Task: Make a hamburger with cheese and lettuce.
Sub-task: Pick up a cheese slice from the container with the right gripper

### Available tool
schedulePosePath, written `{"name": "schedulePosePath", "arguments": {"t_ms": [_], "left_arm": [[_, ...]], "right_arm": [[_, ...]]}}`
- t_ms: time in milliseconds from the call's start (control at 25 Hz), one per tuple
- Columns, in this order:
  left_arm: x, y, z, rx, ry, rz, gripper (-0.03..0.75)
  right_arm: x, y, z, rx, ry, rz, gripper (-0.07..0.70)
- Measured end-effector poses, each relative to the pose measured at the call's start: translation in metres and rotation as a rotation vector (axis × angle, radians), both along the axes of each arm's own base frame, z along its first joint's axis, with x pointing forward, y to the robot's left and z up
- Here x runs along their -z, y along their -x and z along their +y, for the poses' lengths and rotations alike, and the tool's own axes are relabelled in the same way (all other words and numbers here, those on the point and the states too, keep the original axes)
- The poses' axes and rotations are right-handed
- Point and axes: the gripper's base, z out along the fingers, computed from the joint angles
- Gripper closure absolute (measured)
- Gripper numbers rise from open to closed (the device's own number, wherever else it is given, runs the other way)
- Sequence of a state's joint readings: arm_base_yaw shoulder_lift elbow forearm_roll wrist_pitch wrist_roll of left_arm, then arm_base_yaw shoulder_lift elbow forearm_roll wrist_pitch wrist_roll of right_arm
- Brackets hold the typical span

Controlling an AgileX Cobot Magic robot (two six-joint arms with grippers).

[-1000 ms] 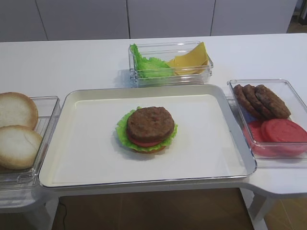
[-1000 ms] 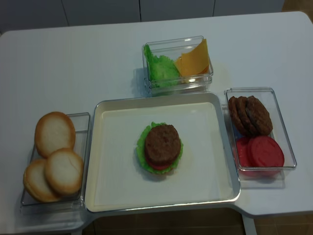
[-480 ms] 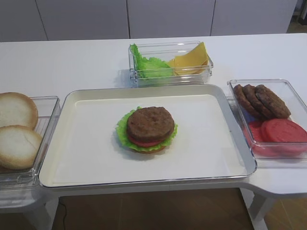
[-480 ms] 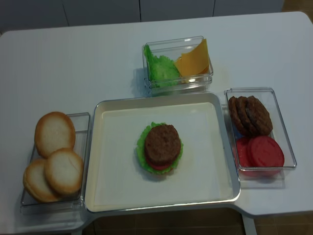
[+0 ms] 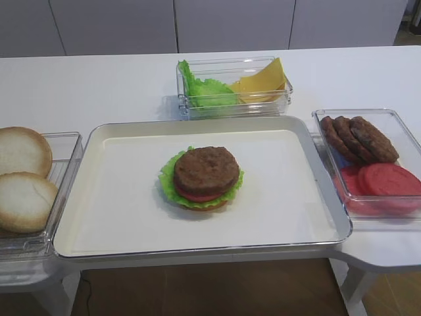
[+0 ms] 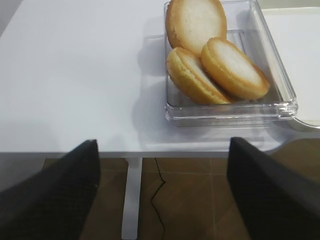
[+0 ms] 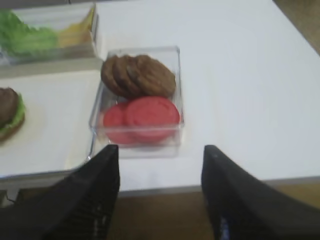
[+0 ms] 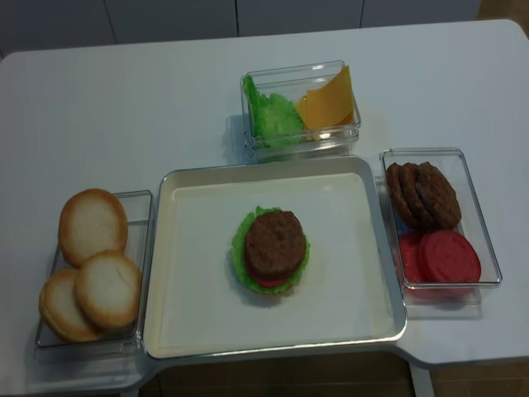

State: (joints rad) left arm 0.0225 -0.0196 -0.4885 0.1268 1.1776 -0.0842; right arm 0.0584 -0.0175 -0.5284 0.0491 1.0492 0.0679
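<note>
The hamburger [image 5: 200, 179] sits near the middle of a cream tray [image 5: 118, 217] on the white tabletop [image 5: 85, 89]; from the bottom up it is tan bun base, ruffled green leaf, red tomato slice and brown patty, with the patty bare on top; nothing touches it. Beyond the tray's far edge stands a clear box [image 5: 283, 99] holding the lettuce [image 5: 205, 91] on its left and the cheese [image 5: 263, 80] on its right — the yellow slices lean tilted against the box's right end, the green leaves lie bunched beside them and the two touch in the middle. To the right of the tray a second clear box [image 5: 401, 125] carries loose brown patties [image 5: 358, 138] overlapping at its far end and red tomato slices [image 5: 385, 183] at its near end; to the left a third clear box [image 5: 69, 164] holds pale bun halves [image 5: 23, 174], three of them by the overhead view, overlapping.

Neither arm shows in the two high views. In the right wrist view the right pincer [image 7: 160, 192] hangs off the near edge of the tabletop, just short of the patty-and-tomato box, its dark fingers [image 7: 95, 200] spread wide and grasping nothing; in the left wrist view the left pincer [image 6: 162, 192] is likewise released — fingers well apart, nothing between them, out past the tabletop's edge near the bun box.
</note>
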Motion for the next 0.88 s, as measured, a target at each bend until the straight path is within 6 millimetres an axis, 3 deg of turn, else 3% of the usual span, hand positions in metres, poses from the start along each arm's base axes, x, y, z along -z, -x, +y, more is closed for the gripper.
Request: {"name": "schedulePosePath", "arguments": {"t_ms": [160, 320, 560, 880], "left_arm": [[0.000, 0.000, 0.000, 0.000, 0.000, 0.000, 0.135], [0.000, 0.000, 0.000, 0.000, 0.000, 0.000, 0.135], [0.000, 0.000, 0.000, 0.000, 0.000, 0.000, 0.135], [0.000, 0.000, 0.000, 0.000, 0.000, 0.000, 0.135]], "right_arm": [[-0.025, -0.008, 0.005, -0.025, -0.074, -0.054, 0.234], [-0.052, -0.041, 0.010, -0.041, -0.126, -0.042, 0.234], [-0.079, -0.114, 0.017, -0.060, -0.126, 0.073, 0.234], [-0.097, -0.218, 0.030, -0.141, -0.120, 0.207, 0.234]]}}
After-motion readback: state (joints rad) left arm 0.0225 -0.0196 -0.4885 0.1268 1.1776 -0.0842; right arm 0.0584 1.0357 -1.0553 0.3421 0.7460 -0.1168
